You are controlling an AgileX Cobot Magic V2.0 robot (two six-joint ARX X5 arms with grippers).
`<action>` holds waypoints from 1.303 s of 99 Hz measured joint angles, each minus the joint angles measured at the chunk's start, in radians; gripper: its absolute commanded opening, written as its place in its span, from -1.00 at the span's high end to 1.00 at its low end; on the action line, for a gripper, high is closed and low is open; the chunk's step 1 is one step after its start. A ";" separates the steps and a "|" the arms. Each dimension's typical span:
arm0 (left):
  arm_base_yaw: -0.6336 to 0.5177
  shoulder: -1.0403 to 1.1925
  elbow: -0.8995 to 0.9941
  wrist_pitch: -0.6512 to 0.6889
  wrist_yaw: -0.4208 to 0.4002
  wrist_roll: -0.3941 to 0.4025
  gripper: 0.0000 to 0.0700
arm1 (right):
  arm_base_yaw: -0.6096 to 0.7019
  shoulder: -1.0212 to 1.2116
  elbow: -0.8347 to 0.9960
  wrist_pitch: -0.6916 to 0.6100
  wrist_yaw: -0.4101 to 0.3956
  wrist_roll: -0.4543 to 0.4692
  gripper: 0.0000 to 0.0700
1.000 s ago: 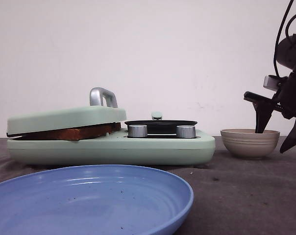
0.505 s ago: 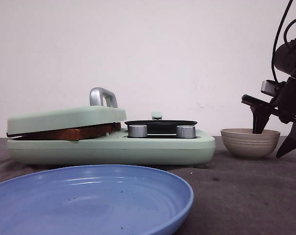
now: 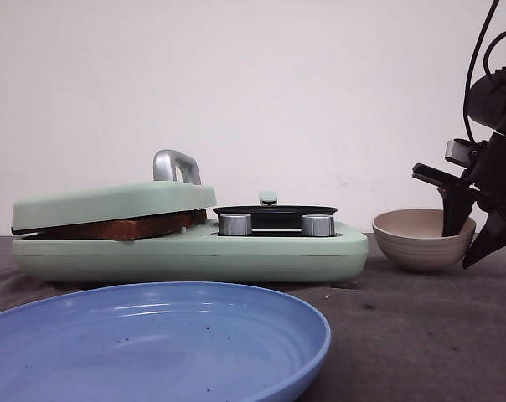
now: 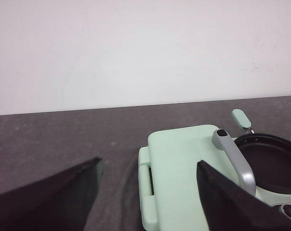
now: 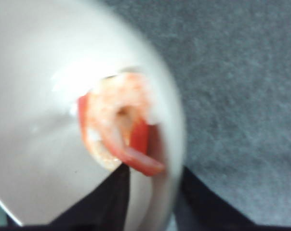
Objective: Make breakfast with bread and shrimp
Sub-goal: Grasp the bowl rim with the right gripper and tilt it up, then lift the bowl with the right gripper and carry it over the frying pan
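A browned slice of bread shows at the edge of the mint-green sandwich maker, under its nearly closed lid. The shrimp, orange-pink and curled, lies inside the beige bowl against its wall. My right gripper pinches the bowl's rim, one finger inside and one outside, and the bowl is tipped with its mouth turned toward the front. My left gripper hovers open above the lid's hinge side, holding nothing.
A black round pan sits on the maker's right half, behind two silver knobs. The lid has a silver handle. A large blue plate lies at the front. The dark table runs to a white wall.
My right gripper has sunk a little and closed on the bowl's rim. The bowl, level before, is now tilted with its back side raised.
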 measured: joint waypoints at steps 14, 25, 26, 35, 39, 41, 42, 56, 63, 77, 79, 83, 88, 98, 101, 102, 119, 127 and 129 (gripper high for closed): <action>0.000 0.000 0.000 0.000 0.000 0.000 -0.04 | 0.000 0.000 0.000 -0.004 0.000 0.000 0.86; 0.000 0.000 0.000 0.000 0.000 0.000 -0.04 | 0.000 0.000 0.000 -0.007 0.000 0.000 0.90; 0.000 0.000 0.000 0.000 0.000 0.000 -0.04 | 0.000 0.000 0.000 -0.007 0.000 0.000 0.92; 0.000 0.000 0.000 0.000 0.000 0.000 -0.04 | 0.000 0.000 0.000 -0.007 0.000 0.000 0.99; 0.000 0.000 0.000 0.000 0.000 0.000 -0.04 | 0.000 0.000 0.000 -0.007 -0.001 0.000 0.99; 0.000 0.000 0.000 0.000 0.000 0.000 -0.04 | 0.000 0.000 0.000 -0.006 -0.001 0.000 0.99; 0.000 0.000 0.000 0.000 0.000 0.000 -0.04 | 0.000 0.000 0.000 -0.006 -0.001 0.000 0.99; 0.000 0.000 0.000 0.000 0.000 0.000 -0.04 | 0.000 0.000 0.000 -0.005 -0.001 0.000 0.99; 0.000 0.000 0.000 0.000 0.000 0.000 -0.04 | 0.000 0.000 0.000 -0.005 -0.001 0.000 0.99; 0.000 0.000 0.000 0.000 0.000 0.000 -0.04 | 0.000 0.000 0.000 -0.004 -0.001 0.000 0.99; 0.000 0.000 0.000 0.000 0.000 0.000 -0.04 | 0.000 0.000 0.000 -0.003 -0.001 0.000 0.99; 0.000 0.000 0.000 0.000 0.000 0.000 -0.04 | 0.000 0.000 0.000 -0.001 -0.001 0.000 0.99; 0.000 0.000 0.000 0.000 0.000 0.000 -0.04 | 0.000 0.000 0.000 0.003 0.000 0.000 0.99; 0.000 0.000 0.000 0.000 0.000 0.000 -0.04 | 0.000 0.001 0.006 0.001 -0.003 0.000 0.99; 0.000 0.000 0.000 0.000 0.000 0.000 -0.04 | 0.000 0.002 0.013 -0.002 -0.008 0.000 0.99; 0.000 0.000 0.000 0.000 0.000 0.000 -0.04 | 0.000 0.003 0.016 -0.003 -0.010 0.000 0.99; 0.000 0.000 0.000 0.000 0.000 0.000 -0.04 | 0.000 0.006 0.115 -0.021 -0.043 0.000 0.99; 0.000 0.000 0.000 0.000 0.000 0.000 -0.04 | 0.004 0.006 0.177 -0.034 -0.052 0.000 0.99; 0.000 0.000 0.000 0.000 0.000 0.000 -0.04 | 0.006 0.006 0.193 -0.040 -0.052 0.000 0.99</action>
